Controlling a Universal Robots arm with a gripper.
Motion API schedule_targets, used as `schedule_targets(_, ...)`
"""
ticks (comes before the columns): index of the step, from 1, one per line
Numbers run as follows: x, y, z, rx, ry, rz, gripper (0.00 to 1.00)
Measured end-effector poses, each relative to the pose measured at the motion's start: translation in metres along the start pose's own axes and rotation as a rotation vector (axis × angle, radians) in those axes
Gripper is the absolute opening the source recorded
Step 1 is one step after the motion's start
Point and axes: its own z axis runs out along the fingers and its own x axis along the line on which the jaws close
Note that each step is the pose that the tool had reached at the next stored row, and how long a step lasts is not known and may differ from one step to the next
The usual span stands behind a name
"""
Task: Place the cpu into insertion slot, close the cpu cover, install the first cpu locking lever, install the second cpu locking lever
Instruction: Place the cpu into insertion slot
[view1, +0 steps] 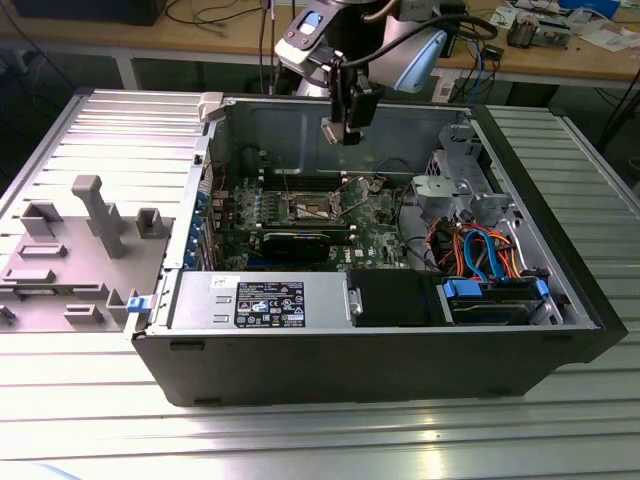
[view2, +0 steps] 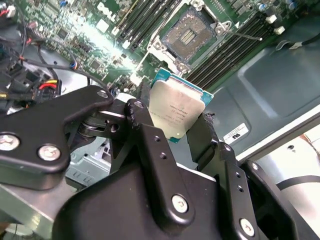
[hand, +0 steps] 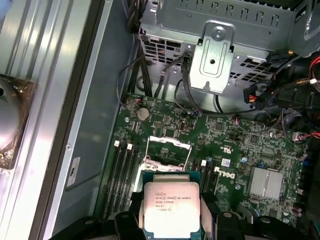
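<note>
Cpu (view2: 177, 107) was a thin, stiff, light chip, and you would have done well to treat it as fragile. Its smooth metal top looked slippery and its underside was probably best left untouched, so its opposite edges were the sensible place to hold it. That was how the gripper (view2: 172, 117) had it: jaws pinching two opposite edges, the chip tilted with its printed metal face toward both wrist cameras. In the exterior view your arm (view1: 330, 40) reached down from above the open computer case (view1: 350, 350), wrist pointing downward, high over the green motherboard (hand: 250, 145). The insertion slot (view2: 187, 35) lay bare below, well apart from the chip.
</note>
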Motion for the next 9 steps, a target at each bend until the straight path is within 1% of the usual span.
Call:
schedule_targets(2,-0.0001,-0.0001,0.0012,0.0028,-0.0005,0.017,0.54)
schedule_targets(5,-0.0001,-0.0002,0.0033,0.0034,-0.0020,0.045,0.54)
schedule_targets(6,-0.0001,-0.0004,0.0048,0.0048,-0.0027,0.060,0.54)
schedule_targets(9,-0.0002,-0.0005,0.0080,0.0077,-0.0035,0.085,0.54)
